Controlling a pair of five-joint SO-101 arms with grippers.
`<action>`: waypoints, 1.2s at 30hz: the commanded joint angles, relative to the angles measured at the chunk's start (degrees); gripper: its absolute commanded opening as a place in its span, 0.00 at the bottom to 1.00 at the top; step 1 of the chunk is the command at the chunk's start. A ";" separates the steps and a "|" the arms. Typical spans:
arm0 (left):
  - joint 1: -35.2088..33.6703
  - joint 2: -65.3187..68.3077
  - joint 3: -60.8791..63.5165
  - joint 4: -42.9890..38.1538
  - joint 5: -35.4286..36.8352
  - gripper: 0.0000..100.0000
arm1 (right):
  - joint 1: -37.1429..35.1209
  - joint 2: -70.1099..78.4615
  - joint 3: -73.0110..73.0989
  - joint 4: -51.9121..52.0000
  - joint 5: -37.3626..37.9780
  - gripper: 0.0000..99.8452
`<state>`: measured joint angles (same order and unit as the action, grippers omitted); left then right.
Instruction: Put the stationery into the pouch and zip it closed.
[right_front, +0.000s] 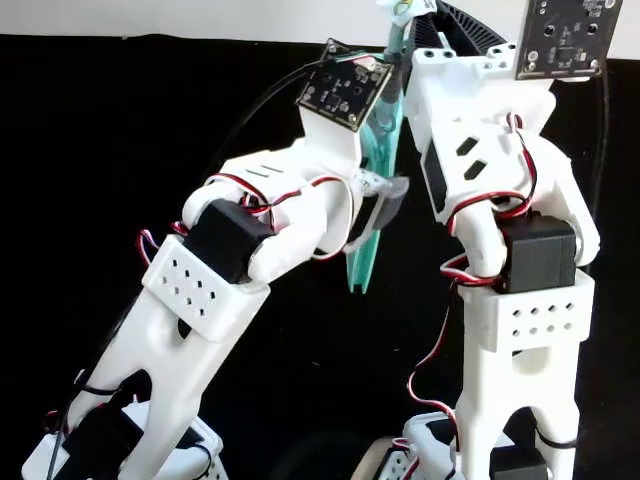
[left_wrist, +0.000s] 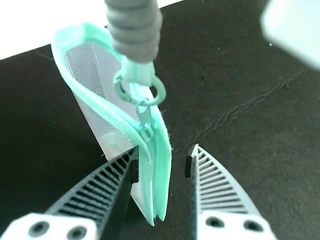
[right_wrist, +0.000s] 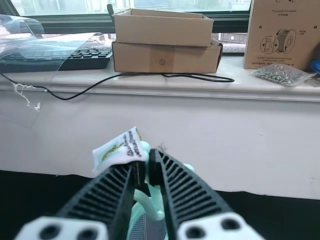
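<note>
A mint-green mesh pouch hangs upright in the air between the two arms. My right gripper is shut on the pouch's top end, beside its white label, and holds it up from above. In the left wrist view the pouch dangles with its zipper pull partway down the seam, on a ring under the grey fingers above. My left gripper stands open around the pouch's lower edge, which rests against one finger. In the high view this gripper is at the pouch's middle.
A black table surface lies below the pouch. Behind the table is a white wall and a sill with stacked cardboard boxes, a keyboard, a cable and a bag of screws.
</note>
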<state>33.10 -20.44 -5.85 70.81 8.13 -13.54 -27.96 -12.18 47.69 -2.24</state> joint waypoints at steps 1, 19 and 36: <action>-3.21 0.13 -0.66 -1.41 0.35 0.18 | 0.66 -1.19 -0.13 -1.63 0.44 0.01; -4.26 0.13 6.02 -10.37 0.79 0.18 | 0.66 -0.92 -0.40 -1.63 0.26 0.01; -9.54 -0.40 6.46 -4.66 -6.95 0.01 | 4.35 -0.84 -1.10 -1.36 0.70 0.01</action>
<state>27.03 -20.18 0.75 63.96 1.63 -11.16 -27.96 -12.18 48.04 -2.24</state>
